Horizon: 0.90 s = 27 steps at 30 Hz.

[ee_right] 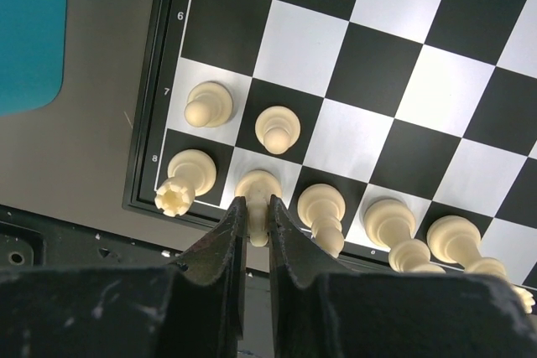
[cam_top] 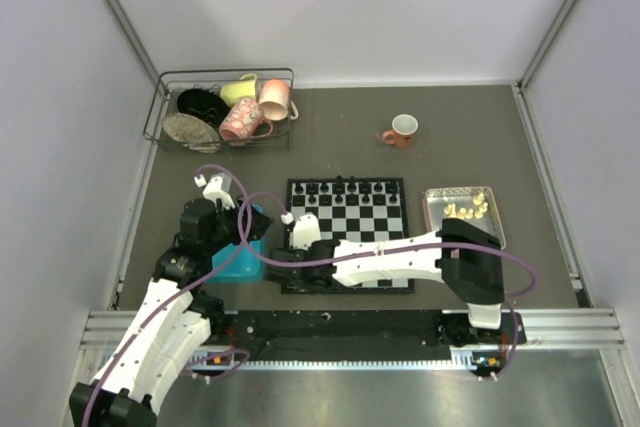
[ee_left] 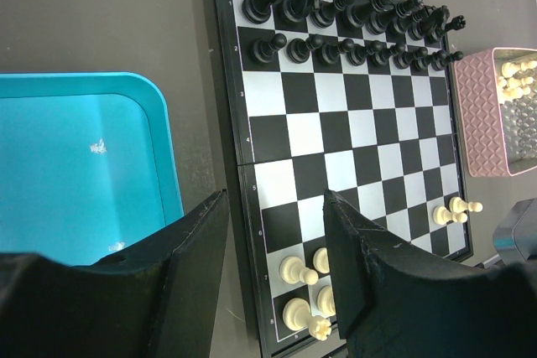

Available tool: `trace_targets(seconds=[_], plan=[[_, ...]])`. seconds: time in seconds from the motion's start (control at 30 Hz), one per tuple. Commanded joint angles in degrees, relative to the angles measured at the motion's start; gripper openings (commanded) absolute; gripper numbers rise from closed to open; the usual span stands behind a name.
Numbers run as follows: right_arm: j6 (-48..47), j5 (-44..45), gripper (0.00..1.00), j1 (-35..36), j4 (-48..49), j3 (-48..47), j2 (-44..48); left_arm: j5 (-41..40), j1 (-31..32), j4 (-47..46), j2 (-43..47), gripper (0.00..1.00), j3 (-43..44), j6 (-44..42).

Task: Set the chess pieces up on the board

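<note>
— At the near-left corner of the board (ee_right: 352, 64), what does the right tool have?

— Your right tool (ee_right: 255, 211) is clamped on a cream piece (ee_right: 258, 186) in the row marked 8, on the second square from the corner, just beside the rook (ee_right: 180, 186). The piece stands upright, base on its square and long axis straight up.

— Which kind of piece?

— You cannot tell, because its head is hidden between the fingers (ee_right: 228, 241).

— And the other chess pieces (ee_right: 323, 203)?

— Three more cream ones stand upright along that same row to the right, and the farthest are partly cut off by the tool's body. Two pawns (ee_right: 207, 105) stand on row 7, in front of the rook and the held piece. From the left wrist you also see two cream ones (ee_left: 453, 210) on near-right squares. More lie in the pink tray (ee_left: 482, 115) just beside the board's right edge. Black pieces (ee_left: 352, 27) fill the two far rows.

— The left tool?

— Your left tool (ee_left: 273, 245) hangs with its fingers apart over the strip between the blue tray (ee_left: 84, 165) and the board's left edge.

— And from above?

— Your right arm (cam_top: 390, 257) covers the near rows there. The surface (cam_top: 450, 157) is dark grey, walled in white. A wire basket (cam_top: 225, 72) of mugs sits at the far left, and an orange mug (cam_top: 402, 130) stands beyond the board.
</note>
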State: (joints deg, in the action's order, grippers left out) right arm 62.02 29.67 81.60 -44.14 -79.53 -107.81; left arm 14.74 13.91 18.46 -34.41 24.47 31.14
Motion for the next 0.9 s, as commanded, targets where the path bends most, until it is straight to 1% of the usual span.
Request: trace_targets(seconds=[0.0,0.1,0.3,0.87], plan=[[-0.76,-0.05,0.11,-0.66,1.69,0.34,-0.65,0.64,-0.29,-1.93,-0.22,0.54,0.05,-0.99],[-0.85,-0.14,0.15,-0.66,1.86,0.34,-0.65,0.73,-0.29,-1.93,-0.30,0.54,0.05,-0.99],[-1.11,-0.23,0.18,-0.66,2.04,0.34,-0.65,0.73,-0.29,-1.93,-0.21,0.54,-0.04,-1.08],[-2.34,-0.58,0.22,-0.66,2.13,-0.10,0.76,0.90,-0.29,-1.93,-0.13,0.54,-0.04,-1.08]])
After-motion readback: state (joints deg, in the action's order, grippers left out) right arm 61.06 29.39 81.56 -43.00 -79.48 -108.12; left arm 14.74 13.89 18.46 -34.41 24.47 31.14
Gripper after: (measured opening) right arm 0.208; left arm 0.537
